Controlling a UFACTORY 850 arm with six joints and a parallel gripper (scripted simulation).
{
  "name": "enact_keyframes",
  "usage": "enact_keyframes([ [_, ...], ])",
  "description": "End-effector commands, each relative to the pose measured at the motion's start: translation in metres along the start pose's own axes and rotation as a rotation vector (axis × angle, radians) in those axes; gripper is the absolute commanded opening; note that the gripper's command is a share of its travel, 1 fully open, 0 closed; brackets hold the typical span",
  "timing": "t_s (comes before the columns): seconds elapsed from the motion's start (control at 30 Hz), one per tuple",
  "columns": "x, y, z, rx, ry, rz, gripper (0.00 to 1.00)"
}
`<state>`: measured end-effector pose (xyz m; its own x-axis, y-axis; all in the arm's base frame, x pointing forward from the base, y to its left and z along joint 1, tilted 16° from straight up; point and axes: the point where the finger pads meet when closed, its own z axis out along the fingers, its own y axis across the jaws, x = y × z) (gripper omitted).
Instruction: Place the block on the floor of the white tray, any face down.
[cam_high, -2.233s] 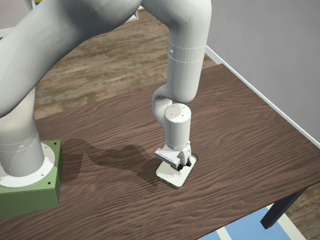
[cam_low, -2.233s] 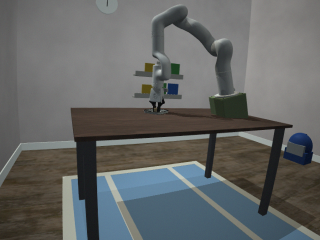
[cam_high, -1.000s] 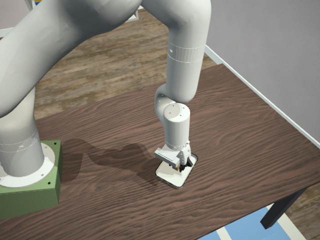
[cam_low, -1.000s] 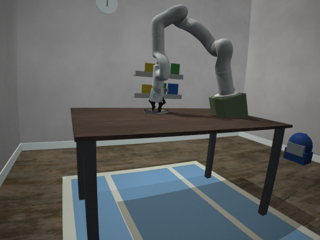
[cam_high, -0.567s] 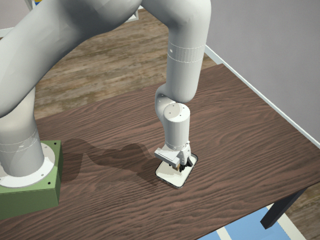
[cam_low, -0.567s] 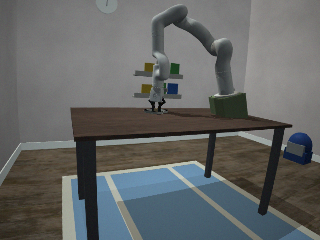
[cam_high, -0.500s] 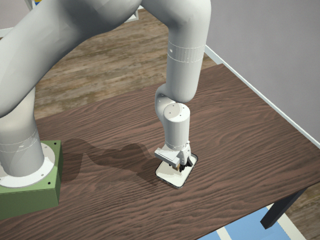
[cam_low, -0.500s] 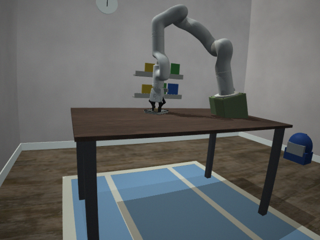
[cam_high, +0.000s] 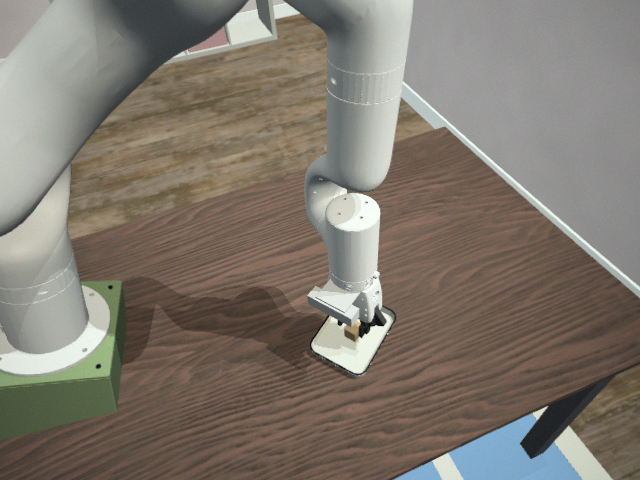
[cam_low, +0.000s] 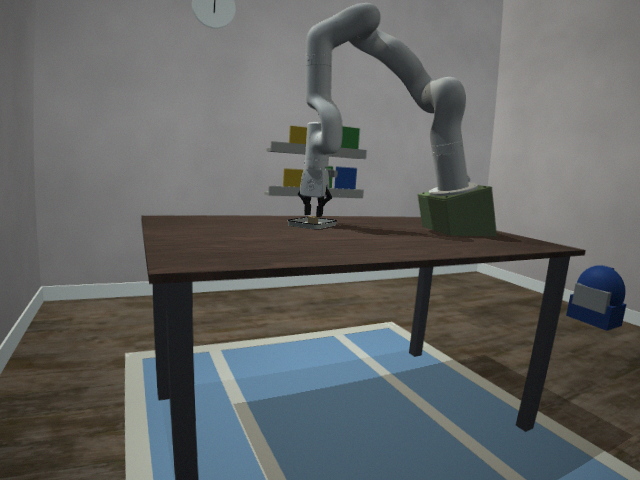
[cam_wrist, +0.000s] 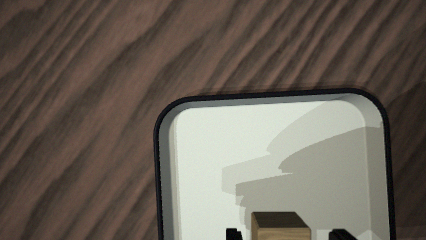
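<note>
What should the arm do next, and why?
Probably lift straight up. The wooden block already sits on the white tray floor, and the gripper is open, its fingers standing apart on either side of the block.
</note>
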<state>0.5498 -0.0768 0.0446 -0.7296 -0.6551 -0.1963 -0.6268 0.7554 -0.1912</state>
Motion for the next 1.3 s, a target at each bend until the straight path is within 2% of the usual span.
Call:
enact_keyframes([
  [0.0, 0.0, -0.001, -0.016, -0.005, -0.003, 0.0, 0.49],
  [0.5, 0.0, -0.001, -0.03, -0.005, -0.003, 0.0, 0.49],
  [1.27, 0.0, -0.001, -0.031, -0.004, -0.003, 0.0, 0.49],
])
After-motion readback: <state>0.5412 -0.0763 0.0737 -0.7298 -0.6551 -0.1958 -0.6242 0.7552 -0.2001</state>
